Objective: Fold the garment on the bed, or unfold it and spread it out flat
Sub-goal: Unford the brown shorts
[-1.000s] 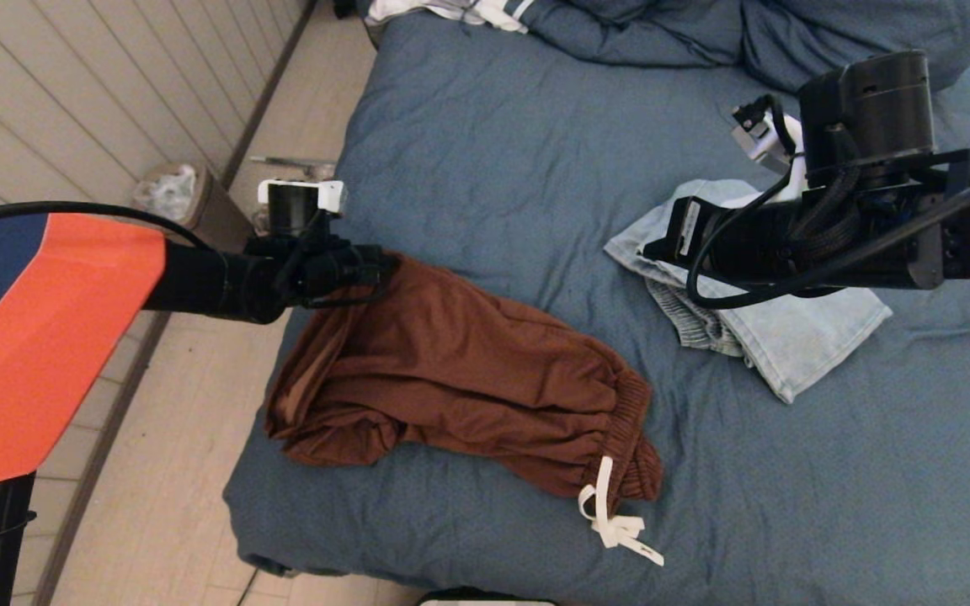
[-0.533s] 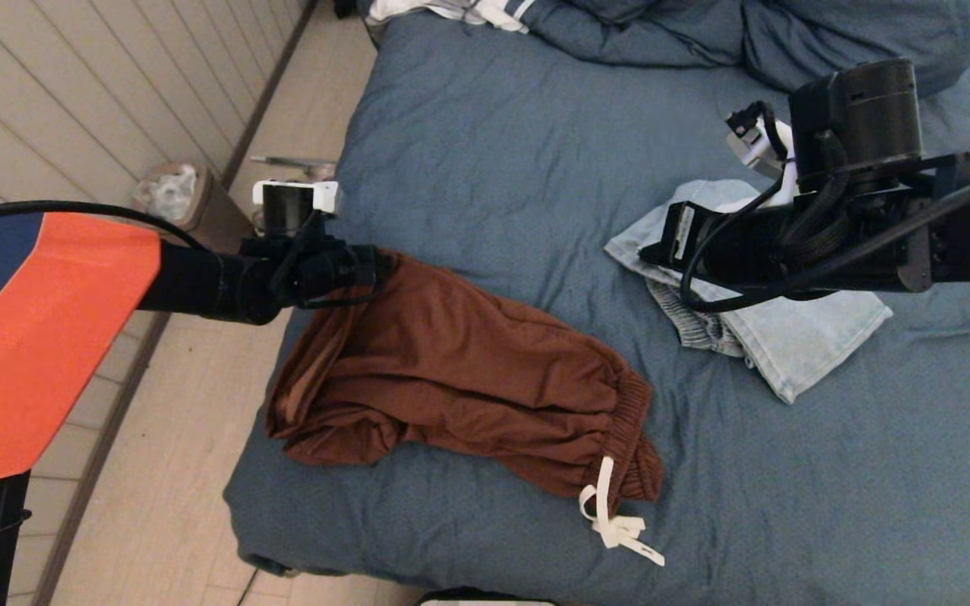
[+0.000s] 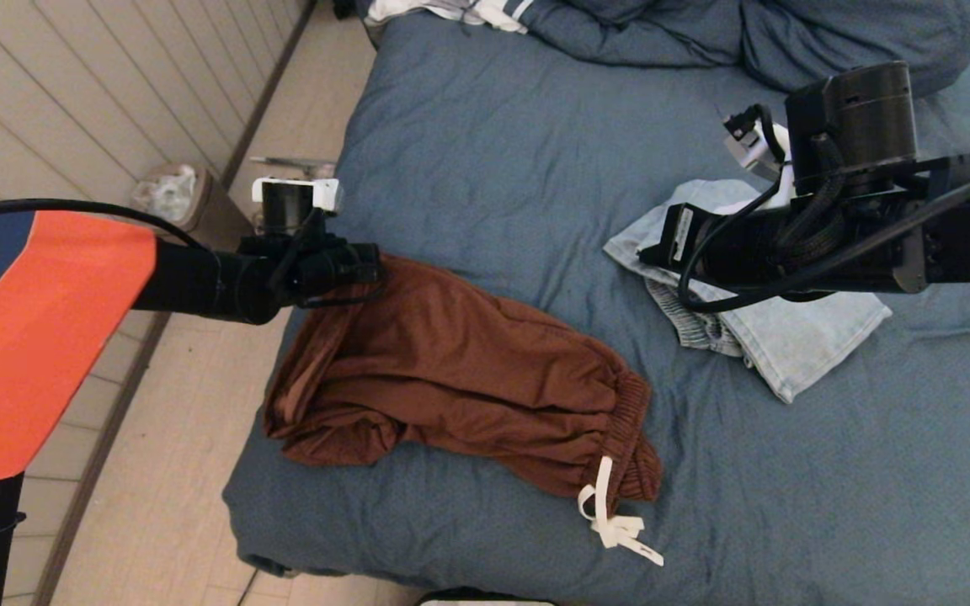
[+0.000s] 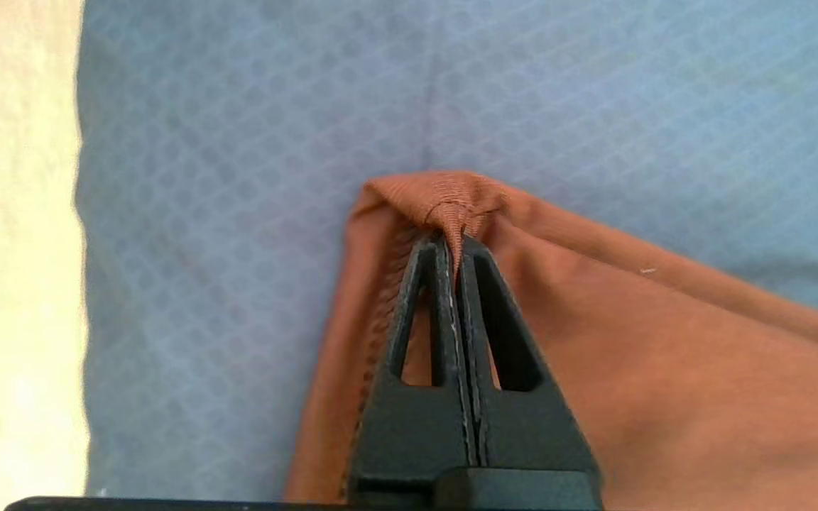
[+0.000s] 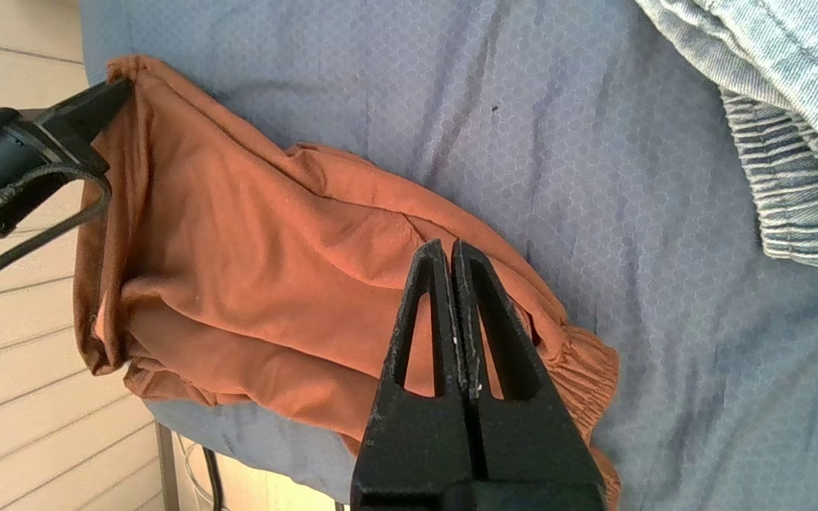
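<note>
- The brown pants [image 3: 460, 383] lie rumpled near the left edge of the bed [image 3: 493, 151].
- The left gripper [image 4: 454, 245] is clamped on a hem corner.
- The right gripper [image 5: 449, 255] hovers pressed together, holding nothing.
- The cloth looks light, limp and thin; hems and waistband should give the firmest hold.

A small bin [image 3: 173, 198] lined with a plastic bag stands on the pale tiled floor [image 3: 165, 471]. It sits close against the panelled wall [image 3: 55, 93].
</note>
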{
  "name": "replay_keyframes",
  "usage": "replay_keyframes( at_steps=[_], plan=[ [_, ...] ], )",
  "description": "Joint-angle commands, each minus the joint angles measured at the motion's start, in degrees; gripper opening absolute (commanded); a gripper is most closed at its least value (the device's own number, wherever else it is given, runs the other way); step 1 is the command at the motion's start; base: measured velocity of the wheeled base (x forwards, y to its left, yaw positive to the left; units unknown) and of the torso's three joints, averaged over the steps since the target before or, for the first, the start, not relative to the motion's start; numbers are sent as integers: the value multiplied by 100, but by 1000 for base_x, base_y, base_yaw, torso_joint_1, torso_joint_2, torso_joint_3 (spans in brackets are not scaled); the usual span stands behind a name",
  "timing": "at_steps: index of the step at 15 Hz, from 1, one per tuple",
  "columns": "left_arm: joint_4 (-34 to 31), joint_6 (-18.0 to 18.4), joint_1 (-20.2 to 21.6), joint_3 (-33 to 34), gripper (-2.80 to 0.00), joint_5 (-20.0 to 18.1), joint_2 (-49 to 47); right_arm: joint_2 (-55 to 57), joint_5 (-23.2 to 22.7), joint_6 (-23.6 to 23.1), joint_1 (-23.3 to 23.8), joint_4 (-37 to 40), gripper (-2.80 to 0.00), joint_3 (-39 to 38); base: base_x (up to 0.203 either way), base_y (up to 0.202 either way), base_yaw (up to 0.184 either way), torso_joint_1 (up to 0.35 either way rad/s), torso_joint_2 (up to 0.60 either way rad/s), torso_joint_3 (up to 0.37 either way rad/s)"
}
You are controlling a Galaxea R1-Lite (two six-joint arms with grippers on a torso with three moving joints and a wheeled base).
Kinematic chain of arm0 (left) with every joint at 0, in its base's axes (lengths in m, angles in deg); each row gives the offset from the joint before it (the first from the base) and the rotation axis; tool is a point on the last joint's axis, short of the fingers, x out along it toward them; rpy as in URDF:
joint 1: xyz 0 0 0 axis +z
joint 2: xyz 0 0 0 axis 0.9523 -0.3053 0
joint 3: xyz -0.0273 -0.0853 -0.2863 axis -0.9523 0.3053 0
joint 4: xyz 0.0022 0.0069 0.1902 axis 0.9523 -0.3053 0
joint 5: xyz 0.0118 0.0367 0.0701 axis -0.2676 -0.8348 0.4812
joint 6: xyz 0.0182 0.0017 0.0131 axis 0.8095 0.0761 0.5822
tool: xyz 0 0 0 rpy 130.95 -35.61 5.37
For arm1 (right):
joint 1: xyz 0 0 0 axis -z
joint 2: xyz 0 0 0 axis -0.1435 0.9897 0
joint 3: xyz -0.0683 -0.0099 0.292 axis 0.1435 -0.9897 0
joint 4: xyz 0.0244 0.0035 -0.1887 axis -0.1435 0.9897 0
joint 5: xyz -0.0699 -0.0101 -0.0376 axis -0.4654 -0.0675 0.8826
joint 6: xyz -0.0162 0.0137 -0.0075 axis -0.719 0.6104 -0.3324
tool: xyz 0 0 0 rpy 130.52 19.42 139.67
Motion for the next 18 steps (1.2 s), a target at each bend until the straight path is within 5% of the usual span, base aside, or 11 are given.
replay_keyframes(
  at_steps=[1, 4, 6, 10, 13, 15, 16, 18],
  plan=[
    [12, 2, -11, 37, -280, 6, 21, 3, 3, 10, 2, 12, -280, -22, 0, 0, 0, 0, 0, 0],
    [12, 2, -37, 81, -280, 6, 65, -66, -14, 38, 84, 126, -280, -56, 0, 0, 0, 0, 0, 0],
    [12, -5, -46, 132, -280, 5, 119, -227, -109, 144, 297, 920, -280, -62, 0, 0, 0, 0, 0, 0],
    [19, -24, -271, 465, -280, -12, 255, -459, -1432, 450, 1075, 2553, -280, -353, 0, 0, 0, 0, 0, 0],
    [177, 11, -380, 639, -280, -10, 205, -554, -2693, 466, 1391, 2731, -280, -776, 0, 0, 0, 0, 0, 0],
    [188, 2, -380, 619, -280, -11, 153, -524, -2930, 470, 1393, 2767, -280, -1037, 0, 0, 0, 0, 0, 0],
    [188, 10, -380, 638, -280, -11, 166, -523, -2931, 442, 1378, 2741, 0, -1116, 0, 0, 0, 0, 0, 0],
    [188, 6, -380, 643, -280, -11, 159, -466, -2922, 353, 1184, 2723, 0, -1178, 0, 0, 0, 0, 0, 0]
  ],
)
